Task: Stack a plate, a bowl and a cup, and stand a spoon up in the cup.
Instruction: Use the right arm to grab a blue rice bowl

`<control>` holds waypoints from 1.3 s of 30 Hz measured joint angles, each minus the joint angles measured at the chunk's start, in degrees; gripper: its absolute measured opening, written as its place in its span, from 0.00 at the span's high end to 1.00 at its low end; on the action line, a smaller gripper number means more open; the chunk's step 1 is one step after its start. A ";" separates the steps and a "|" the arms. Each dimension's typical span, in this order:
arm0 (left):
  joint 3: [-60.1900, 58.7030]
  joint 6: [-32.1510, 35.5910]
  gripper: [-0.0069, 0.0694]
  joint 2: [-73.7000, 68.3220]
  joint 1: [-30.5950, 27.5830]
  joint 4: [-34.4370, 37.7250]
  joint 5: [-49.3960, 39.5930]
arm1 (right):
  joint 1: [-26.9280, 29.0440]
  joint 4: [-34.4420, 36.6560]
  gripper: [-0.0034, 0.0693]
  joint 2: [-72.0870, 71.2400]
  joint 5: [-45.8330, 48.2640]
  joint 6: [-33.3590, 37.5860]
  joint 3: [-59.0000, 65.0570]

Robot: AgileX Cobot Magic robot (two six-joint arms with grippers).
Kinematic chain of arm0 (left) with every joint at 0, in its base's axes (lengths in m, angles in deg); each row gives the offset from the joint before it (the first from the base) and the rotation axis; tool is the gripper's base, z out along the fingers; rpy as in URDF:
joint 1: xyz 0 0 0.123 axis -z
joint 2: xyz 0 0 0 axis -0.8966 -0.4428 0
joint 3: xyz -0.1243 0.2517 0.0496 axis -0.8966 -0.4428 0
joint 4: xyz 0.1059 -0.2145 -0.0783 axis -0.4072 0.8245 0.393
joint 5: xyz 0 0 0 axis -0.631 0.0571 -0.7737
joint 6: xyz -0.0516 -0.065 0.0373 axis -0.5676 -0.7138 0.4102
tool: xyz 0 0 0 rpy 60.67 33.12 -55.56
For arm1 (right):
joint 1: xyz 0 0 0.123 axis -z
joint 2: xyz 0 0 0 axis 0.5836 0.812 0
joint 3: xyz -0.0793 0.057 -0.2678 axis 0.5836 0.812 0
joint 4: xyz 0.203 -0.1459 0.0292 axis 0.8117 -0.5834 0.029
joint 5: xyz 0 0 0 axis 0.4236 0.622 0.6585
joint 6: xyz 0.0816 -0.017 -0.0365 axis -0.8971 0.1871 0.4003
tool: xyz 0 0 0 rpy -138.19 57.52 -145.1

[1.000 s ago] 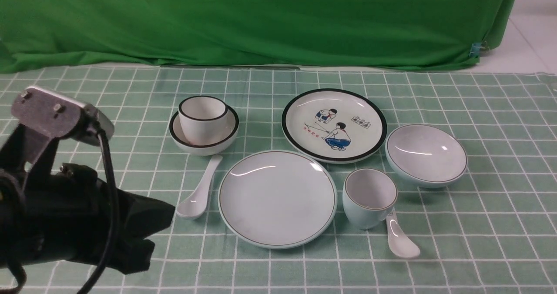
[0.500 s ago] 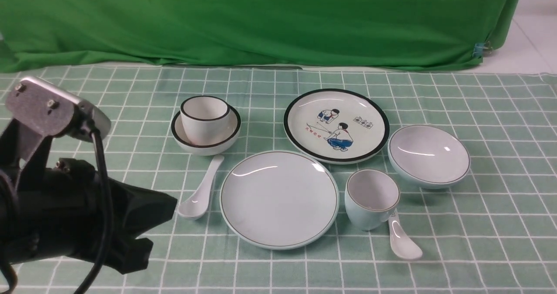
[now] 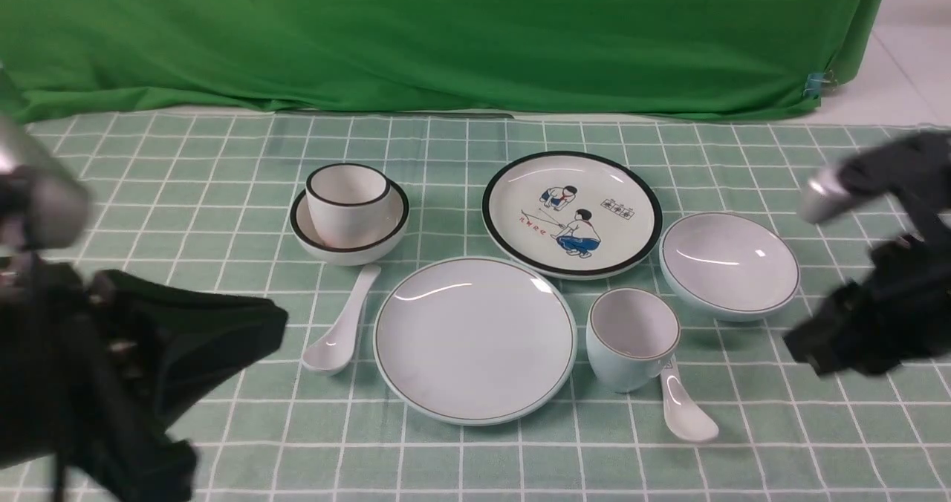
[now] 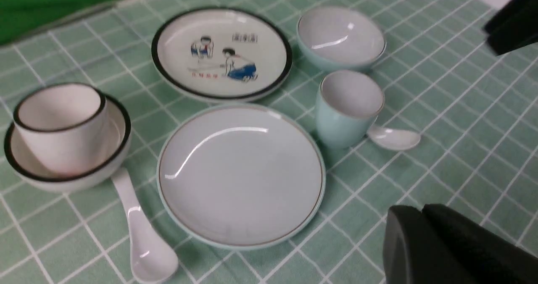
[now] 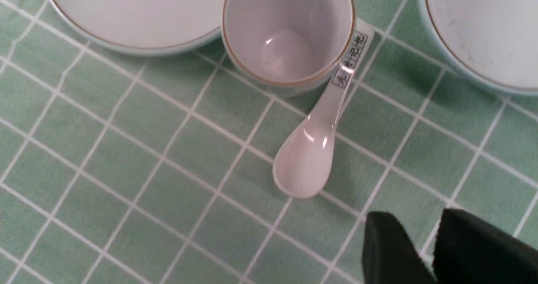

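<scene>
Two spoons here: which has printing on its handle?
The right-hand spoon, beside the pale cup: boxed characters run along its handle. The left-hand spoon, by the black-rimmed bowl, is plain.

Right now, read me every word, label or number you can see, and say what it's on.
Cartoon plate, boxed black characters: too small to read.
Cartoon plate, red characters by the figures: too small to read.
Marked spoon, boxed characters on its handle: too blurred to read.
No other text.

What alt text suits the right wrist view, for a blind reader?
Looking down on an empty pale cup on a green checked tablecloth, a printed-handle spoon beside it. Plate and bowl edges and two black fingers frame the shot.
</scene>
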 joint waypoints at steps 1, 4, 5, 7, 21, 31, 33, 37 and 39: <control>0.00 0.05 0.89 1.88 0.00 0.22 -0.35 | 0.00 -0.40 0.66 4.29 1.01 1.08 -3.23; 0.00 0.10 0.89 7.76 0.00 0.47 -2.86 | 0.00 -2.57 0.62 11.95 3.26 1.87 -10.48; 0.00 0.10 0.89 8.08 0.00 0.47 -3.01 | 0.00 -2.88 0.62 12.39 3.40 1.88 -10.88; 0.00 0.10 0.89 11.67 0.00 0.64 -4.89 | 0.00 -4.04 0.56 17.37 4.87 2.98 -14.74; 0.00 0.17 0.89 15.70 0.00 0.64 -6.86 | 0.00 -5.37 0.39 36.50 5.35 7.44 -26.93; 0.00 0.17 0.89 15.70 0.00 0.64 -6.88 | -0.17 -9.20 0.41 41.92 -0.60 8.58 -27.21; 0.00 0.17 0.89 15.70 0.00 0.64 -7.05 | -0.19 -9.44 0.44 42.16 -1.32 8.63 -27.21; 0.00 0.11 0.89 15.70 0.00 0.64 -8.21 | -0.35 -9.48 0.59 42.37 -2.59 8.76 -27.21; 0.00 0.18 0.89 15.70 0.00 0.58 -9.56 | -0.41 -9.72 0.69 42.10 -2.85 8.85 -27.50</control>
